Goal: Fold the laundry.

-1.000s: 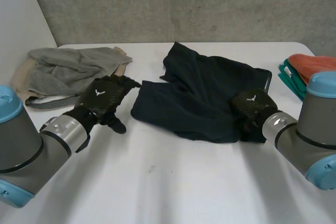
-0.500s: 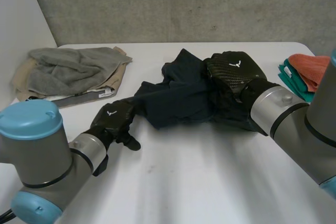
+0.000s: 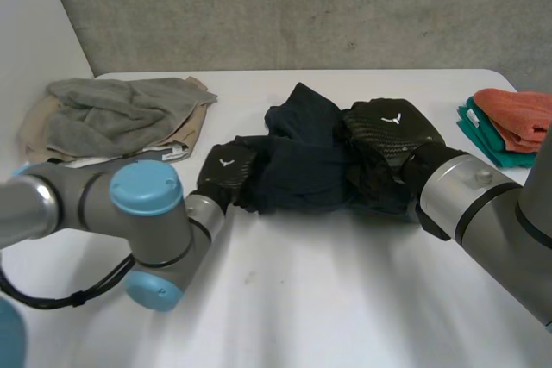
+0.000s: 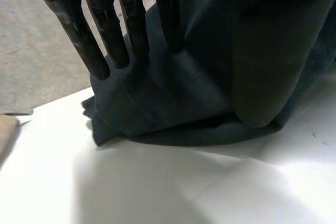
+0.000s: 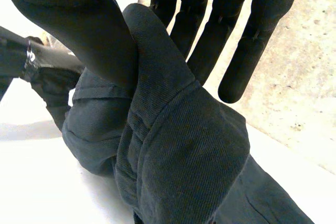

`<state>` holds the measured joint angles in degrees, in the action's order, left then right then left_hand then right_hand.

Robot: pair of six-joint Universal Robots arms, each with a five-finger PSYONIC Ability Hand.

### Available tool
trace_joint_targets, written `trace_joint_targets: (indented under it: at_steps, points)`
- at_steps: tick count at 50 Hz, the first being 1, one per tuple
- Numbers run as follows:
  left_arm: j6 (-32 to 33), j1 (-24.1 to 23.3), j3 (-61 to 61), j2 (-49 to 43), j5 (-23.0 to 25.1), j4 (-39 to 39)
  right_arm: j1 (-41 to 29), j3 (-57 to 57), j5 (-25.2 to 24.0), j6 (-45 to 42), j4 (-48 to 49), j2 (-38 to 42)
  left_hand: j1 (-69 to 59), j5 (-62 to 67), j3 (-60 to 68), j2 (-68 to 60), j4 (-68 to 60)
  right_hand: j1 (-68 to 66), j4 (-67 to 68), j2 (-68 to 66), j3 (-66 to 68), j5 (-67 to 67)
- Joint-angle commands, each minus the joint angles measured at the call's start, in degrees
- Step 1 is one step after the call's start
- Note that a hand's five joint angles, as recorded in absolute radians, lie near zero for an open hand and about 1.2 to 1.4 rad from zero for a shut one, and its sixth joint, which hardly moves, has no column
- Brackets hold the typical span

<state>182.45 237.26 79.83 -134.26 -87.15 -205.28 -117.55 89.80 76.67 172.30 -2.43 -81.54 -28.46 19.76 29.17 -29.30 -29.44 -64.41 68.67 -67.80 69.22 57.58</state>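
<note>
Garment (image 3: 297, 165) centre of table (image 3: 285, 316); clothes pile (image 3: 121, 118) left; folded stack (image 3: 509, 122), seemingly towels, right.

Looks like a robot test lab: a plain white table (image 3: 285, 299), a raw concrete wall (image 3: 302, 6) behind, a grey and beige pile (image 3: 112, 118) one end, orange and teal cloths (image 3: 509, 122) the other.

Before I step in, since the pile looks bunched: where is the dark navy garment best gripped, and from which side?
The dark navy garment is probably best taken by its left edge, from beside the left robot hand: there it is a thick, bunched fold. Its right side is a thick roll, pinched in the right robot hand.
</note>
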Motion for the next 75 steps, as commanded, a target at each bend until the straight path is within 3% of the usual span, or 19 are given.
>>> trace_joint_targets:
  at_steps: [1, 3, 8, 11, 14, 20, 25, 33, 35, 37, 40, 43, 44, 56, 64, 65, 66, 67, 75]
  points:
    - [0.1, -0.7, -5.6, -4.8, 0.7, 0.8, 2.2, -0.3, -0.6, 1.8, 0.6, 0.4, -31.8, 30.5, 31.1, -31.0, -30.8, -15.6, 11.3, -12.2, 10.8, 12.4]
    - [0.4, -0.4, -6.2, -4.7, 1.0, 1.0, 2.9, -0.4, -0.7, 2.0, 0.9, 0.8, -51.4, 50.1, 50.7, -50.6, -50.5, -15.6, 11.3, -12.2, 10.8, 12.4]
    - [3.3, 3.0, -3.3, 1.4, 1.2, 2.9, 5.0, -2.2, -0.7, 1.5, 1.9, 2.5, -51.5, 50.2, 50.8, -50.7, -50.6, -15.6, 11.3, -12.2, 10.8, 12.4]
    - [5.6, 6.3, 1.8, 10.2, 2.2, 4.7, 7.2, -4.6, -1.0, -0.9, 1.6, 4.3, -51.5, 50.2, 50.8, -50.7, -50.6, -15.6, 11.3, -12.2, 10.8, 12.4]
    - [7.0, 9.3, 7.3, 20.3, 5.8, 6.1, 8.8, -7.1, -1.3, -5.5, -0.8, 5.8, -51.5, 50.2, 50.8, -50.7, -50.6, -15.6, 11.3, -12.2, 10.8, 12.4]
    - [7.6, 13.7, 15.8, 36.8, 19.3, 12.0, 9.6, -12.1, -1.2, -15.7, -7.6, 8.8, -51.5, 50.2, 50.8, -50.7, -50.6, -15.6, 11.3, -12.2, 10.8, 12.4]
    - [7.6, 14.1, 19.2, 41.2, 26.1, 21.0, 8.3, -13.5, -0.8, -20.2, -8.5, 12.3, -51.5, 50.2, 50.8, -50.7, -50.6, -15.6, 11.3, -12.2, 10.8, 12.4]
    - [12.3, 11.5, 20.3, 33.6, 22.6, 23.6, 5.7, -16.2, 3.9, -24.8, -5.3, 25.1, -51.5, 50.2, 50.8, -50.7, -50.6, -15.6, 11.3, -12.2, 10.8, 12.4]
    - [13.8, 11.3, 19.8, 31.5, 21.2, 23.8, 5.7, -17.5, 7.2, -24.8, -5.0, 27.7, -51.5, 50.2, 50.8, -50.7, -50.6, -1.8, -2.4, 1.6, -3.0, -1.3]
    - [16.4, 11.1, 19.1, 29.4, 19.0, 24.4, 5.9, -17.9, 10.7, -23.4, -4.7, 27.8, -51.5, 50.2, 50.8, -50.7, -50.6, 2.1, -6.3, 5.5, -6.9, -5.3]
    - [19.1, 11.4, 18.2, 28.4, 15.7, 24.8, 6.5, -17.4, 12.3, -21.0, -3.7, 26.0, -51.5, 50.2, 50.8, -50.7, -50.6, 14.5, -18.7, 17.9, -19.3, -17.7]
    - [18.7, 12.2, 18.0, 28.9, 13.9, 24.2, 7.8, -14.6, 11.6, -17.4, -2.4, 21.7, -51.5, 50.2, 50.8, -50.7, -50.6, 49.4, -53.7, 52.8, -54.2, -52.6]
    - [18.0, 12.3, 18.1, 29.1, 13.6, 23.9, 8.4, -13.2, 11.1, -16.2, -2.0, 18.8, -51.5, 50.2, 50.8, -50.7, -50.6, 54.4, -58.7, 57.8, -59.2, -57.6]
    - [12.6, 11.4, 21.0, 32.5, 15.3, 23.1, 12.1, -3.9, 5.1, -10.5, -11.8, 0.3, -51.5, 50.2, 50.8, -50.7, -50.6, 54.4, -58.7, 57.8, -59.2, -57.6]
    - [12.4, 13.1, 23.2, 33.0, 14.8, 22.9, 14.8, 3.6, -2.9, -5.4, -16.3, -2.9, -51.5, 50.2, 50.8, -50.7, -50.6, 49.7, -54.0, 53.1, -54.5, -52.9]
    - [12.4, 13.1, 23.4, 33.1, 14.7, 23.0, 14.8, 4.5, -3.0, -5.1, -16.0, -3.0, -41.6, 40.3, 40.9, -40.7, -40.6, 49.4, -53.6, 52.8, -54.2, -52.5]
    - [12.7, 13.2, 24.0, 33.1, 14.7, 23.1, 14.8, 5.5, -2.9, -5.0, -15.6, -2.9, -15.8, 14.5, 15.1, -15.0, -14.8, 49.2, -53.5, 52.6, -54.0, -52.4]
    - [12.8, 13.2, 24.3, 33.2, 14.6, 23.1, 14.8, 7.2, -2.6, -4.9, -14.1, -3.0, -7.4, 6.1, 6.7, -6.6, -6.4, 48.5, -52.8, 51.9, -53.3, -51.7]
    - [12.3, 14.0, 26.1, 34.4, 11.5, 23.4, 13.5, 15.0, 1.8, -3.6, -4.9, -3.5, 5.3, -6.6, -6.0, 6.1, 6.3, 45.3, -49.6, 48.7, -50.1, -48.5]
